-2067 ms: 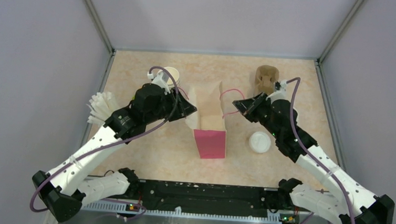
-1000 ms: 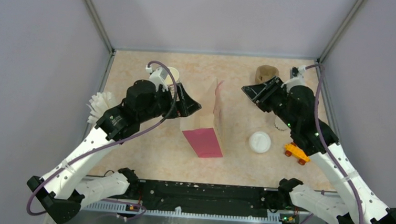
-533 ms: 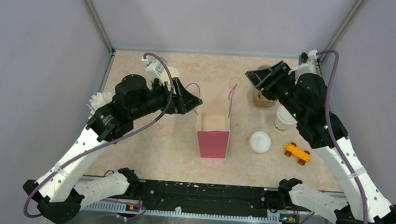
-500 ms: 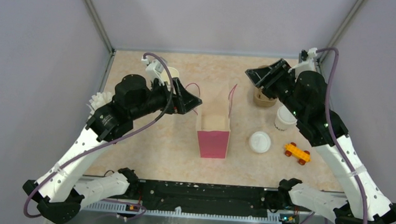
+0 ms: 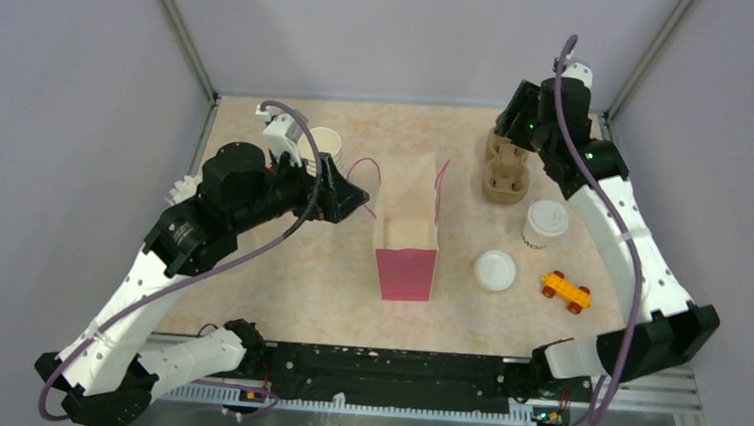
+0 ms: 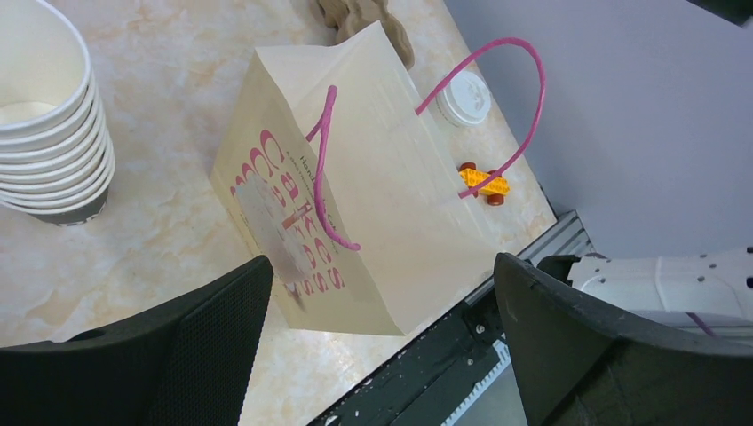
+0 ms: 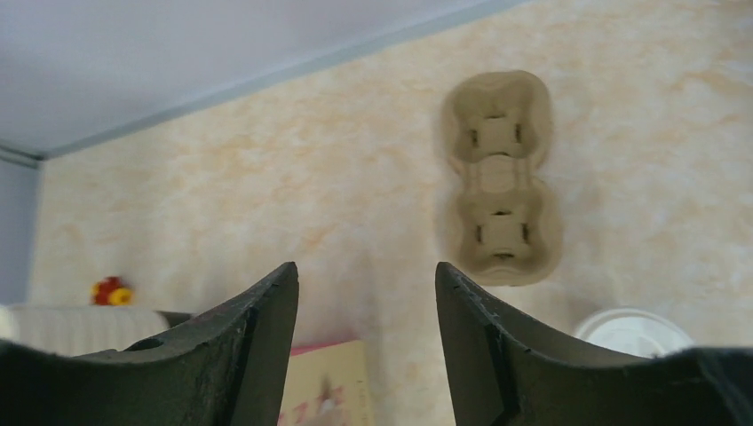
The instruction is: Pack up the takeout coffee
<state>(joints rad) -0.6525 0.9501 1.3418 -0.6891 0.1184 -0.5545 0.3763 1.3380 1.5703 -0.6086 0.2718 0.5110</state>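
The takeout coffee (image 5: 545, 223), a small white lidded cup with black lettering, stands on the table right of the paper bag (image 5: 407, 230); the edge of its lid (image 7: 635, 330) shows low in the right wrist view. My right gripper (image 5: 513, 117) (image 7: 366, 268) hangs high over the far right corner, open and empty, above the cardboard carrier (image 5: 506, 167) (image 7: 502, 177). The left gripper (image 5: 354, 199) (image 6: 382, 266) is wide open just left of the bag (image 6: 355, 177), touching nothing.
A stack of lidless white cups (image 5: 322, 147) (image 6: 44, 106) stands behind my left gripper. A white round lid (image 5: 494, 269) and an orange toy (image 5: 565, 290) (image 6: 484, 182) lie right of the bag. White ribbed pieces (image 5: 185, 200) sit by the left wall.
My right arm rose and swung back to the far right corner, its jaws widening, uncovering the coffee and toy. The left gripper drew back left. The tilted bag now stands upright.
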